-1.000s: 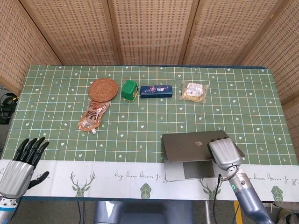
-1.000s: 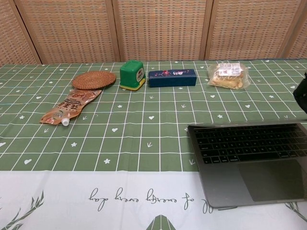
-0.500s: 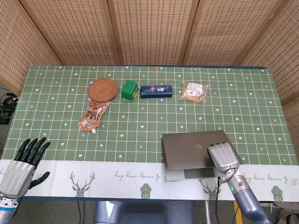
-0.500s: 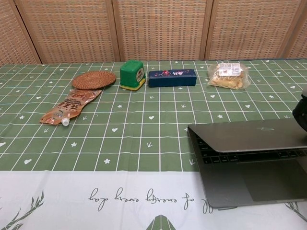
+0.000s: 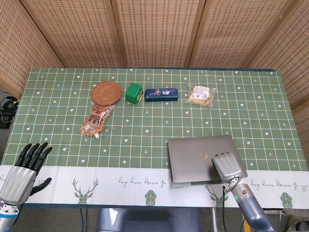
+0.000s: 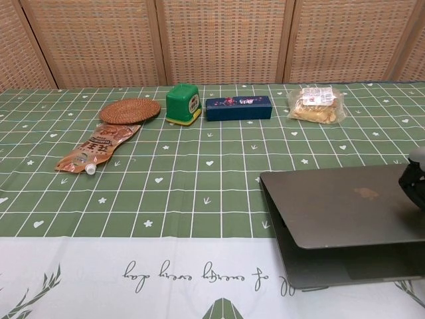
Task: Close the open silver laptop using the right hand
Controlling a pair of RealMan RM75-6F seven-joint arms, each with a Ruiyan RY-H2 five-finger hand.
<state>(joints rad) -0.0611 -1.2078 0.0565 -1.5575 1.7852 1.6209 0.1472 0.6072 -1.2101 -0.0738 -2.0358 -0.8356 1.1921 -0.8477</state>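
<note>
Closing step was nearly done: right hand (image 5: 229, 166) pressed on the silver laptop (image 5: 202, 157) lid, fingers curled together, grasping nothing. Laptop sat near-right on the bench (image 5: 145, 125), long axis left-right, hinge far, lid slightly ajar. Next likely: press fully shut. Left hand (image 5: 25, 166) was idle, fingers released.

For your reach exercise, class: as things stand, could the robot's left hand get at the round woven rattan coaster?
Probably yes. The left hand is open at the near table edge, the round woven rattan coaster lies far across, and only the orange pouch lies near that path.
</note>
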